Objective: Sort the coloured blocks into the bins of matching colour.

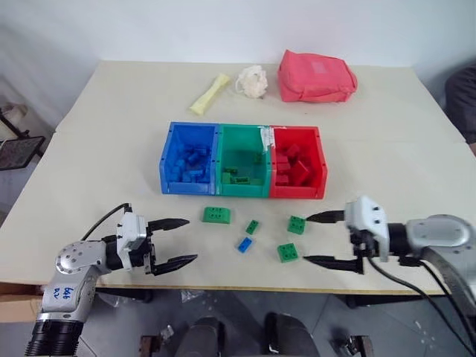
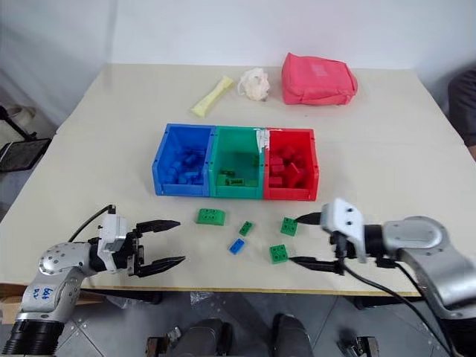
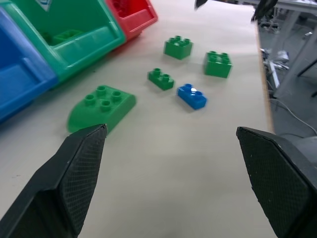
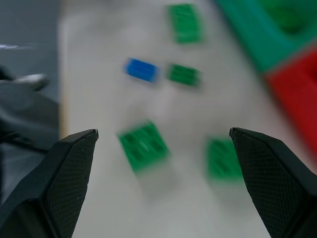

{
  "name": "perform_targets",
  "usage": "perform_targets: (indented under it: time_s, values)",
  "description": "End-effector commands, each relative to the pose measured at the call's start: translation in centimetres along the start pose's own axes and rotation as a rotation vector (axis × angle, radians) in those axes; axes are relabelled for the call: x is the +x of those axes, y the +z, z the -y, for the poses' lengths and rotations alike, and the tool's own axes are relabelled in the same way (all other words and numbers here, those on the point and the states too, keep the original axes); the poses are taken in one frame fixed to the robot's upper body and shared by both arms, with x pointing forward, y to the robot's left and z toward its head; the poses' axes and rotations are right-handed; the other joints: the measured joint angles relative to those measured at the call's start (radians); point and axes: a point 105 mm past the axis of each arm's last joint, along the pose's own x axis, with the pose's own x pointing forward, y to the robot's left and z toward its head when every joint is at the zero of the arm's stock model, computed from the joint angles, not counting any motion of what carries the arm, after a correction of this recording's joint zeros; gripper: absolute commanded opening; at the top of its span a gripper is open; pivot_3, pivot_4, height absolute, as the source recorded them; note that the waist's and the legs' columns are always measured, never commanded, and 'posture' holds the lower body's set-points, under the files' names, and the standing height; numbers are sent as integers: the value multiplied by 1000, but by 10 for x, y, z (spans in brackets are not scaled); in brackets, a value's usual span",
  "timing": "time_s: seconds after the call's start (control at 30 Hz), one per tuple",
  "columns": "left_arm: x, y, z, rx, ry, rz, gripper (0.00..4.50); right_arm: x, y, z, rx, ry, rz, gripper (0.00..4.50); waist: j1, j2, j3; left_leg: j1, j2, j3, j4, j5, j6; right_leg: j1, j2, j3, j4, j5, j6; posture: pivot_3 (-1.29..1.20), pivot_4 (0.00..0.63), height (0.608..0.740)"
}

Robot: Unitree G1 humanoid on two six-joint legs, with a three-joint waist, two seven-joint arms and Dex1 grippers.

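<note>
Several loose blocks lie on the table in front of the joined bins: a longer green block (image 1: 216, 215), a tiny green one (image 1: 253, 227), a tiny blue one (image 1: 244, 245), and two square green ones (image 1: 297, 224) (image 1: 288, 253). The blue bin (image 1: 172, 160), green bin (image 1: 229, 160) and red bin (image 1: 318, 163) each hold blocks of their own colour. My left gripper (image 1: 175, 242) stands open at the near left, pointing toward the blocks, nothing between its fingers. My right gripper (image 1: 325, 238) is open at the near right, its fingers either side of the gap just right of the square green blocks.
At the table's far side lie a pale yellow wrapper (image 1: 209, 93), a whitish crumpled item (image 1: 253, 80) and a pink-red fabric pouch (image 1: 316, 76). The table's front edge (image 1: 245, 286) runs just below both grippers. A person's dark sleeve (image 1: 465, 100) shows at the right edge.
</note>
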Motion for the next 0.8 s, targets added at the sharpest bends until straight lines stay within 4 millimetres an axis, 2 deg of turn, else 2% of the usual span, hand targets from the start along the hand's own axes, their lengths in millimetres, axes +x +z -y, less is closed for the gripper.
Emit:
perform_targets:
  time_s: [0.03,0.2,0.33,0.47,0.67,0.8]
  values:
    - [3,11,1,43,-23,32,4448,3,-4,0,-25,44,-30,4453,2,0,0,0,-1,0,0,0,0,0,-1,0,0,0,0,0,150,740]
    - [5,10,0,49,-22,42,4448,17,-10,-4,-55,118,-54,4453,-4,0,0,-1,-1,0,0,-1,2,0,0,0,2,0,0,0,150,740]
    - [8,12,-2,53,2,66,4448,29,-21,3,-42,119,-68,4453,-7,0,0,0,0,1,0,-1,1,0,1,0,3,0,0,0,150,740]
    - [8,14,-5,52,32,69,4500,35,-20,4,-58,139,-59,3554,-6,0,0,0,0,1,0,-1,1,0,1,0,4,0,0,0,150,740]
    - [6,16,-8,49,78,80,4500,43,-14,8,-72,137,-42,1429,-6,0,0,0,0,1,1,-1,1,0,1,0,4,0,0,0,150,740]
    - [3,20,-15,57,144,76,4500,40,1,14,-78,114,5,1365,-5,0,0,0,0,1,1,-1,1,0,1,0,4,0,0,0,150,740]
